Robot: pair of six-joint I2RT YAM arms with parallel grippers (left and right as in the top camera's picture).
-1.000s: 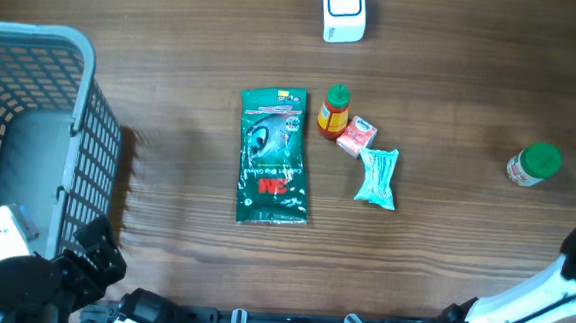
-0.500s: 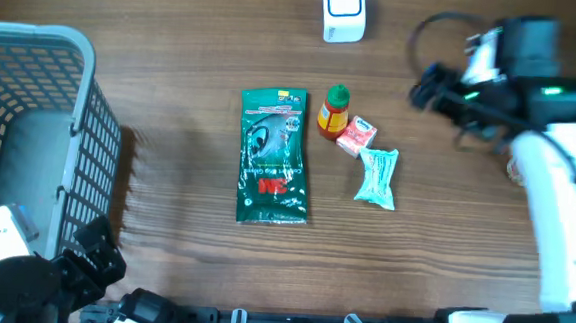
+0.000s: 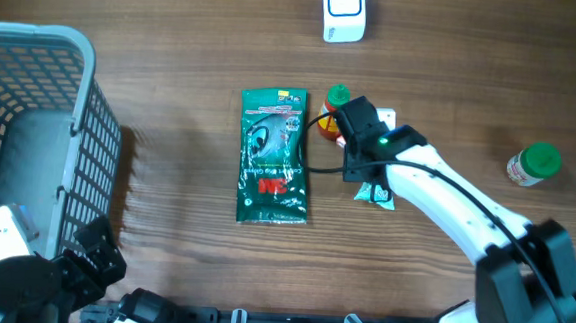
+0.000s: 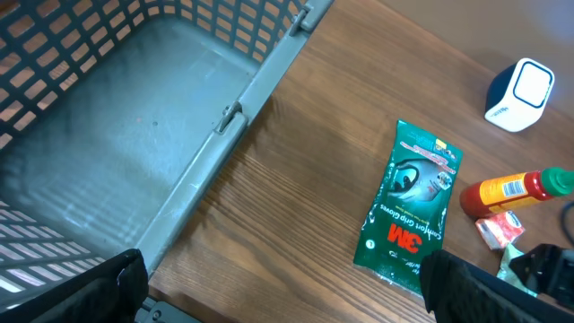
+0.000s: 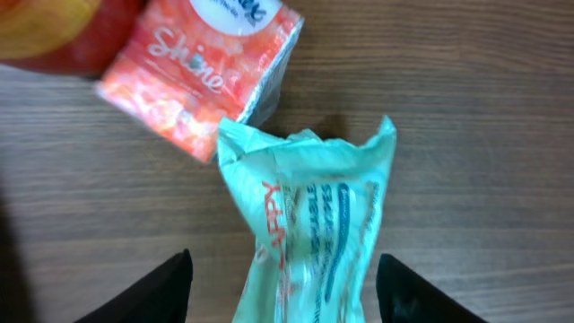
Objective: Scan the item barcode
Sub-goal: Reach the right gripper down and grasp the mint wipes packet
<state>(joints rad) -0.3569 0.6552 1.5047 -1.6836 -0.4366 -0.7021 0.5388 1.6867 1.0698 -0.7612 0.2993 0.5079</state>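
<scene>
A crinkled teal packet lies on the wooden table, and my right gripper straddles its near end. The jaws stand open, with a gap of table on each side of the packet. From overhead, the right gripper covers most of the teal packet. A pink tissue pack lies just beyond it, next to an orange bottle with a green cap. A green 3M glove pack lies left of these. The white scanner stands at the far edge. My left gripper is open and empty.
A grey mesh basket fills the left side, and its rim runs close to the left gripper. A jar with a green lid stands alone at the right. The right arm crosses the table from the bottom right.
The right arm has swung in from the far right to the teal packet, and its jaws have narrowed around it. The left arm has not moved.
</scene>
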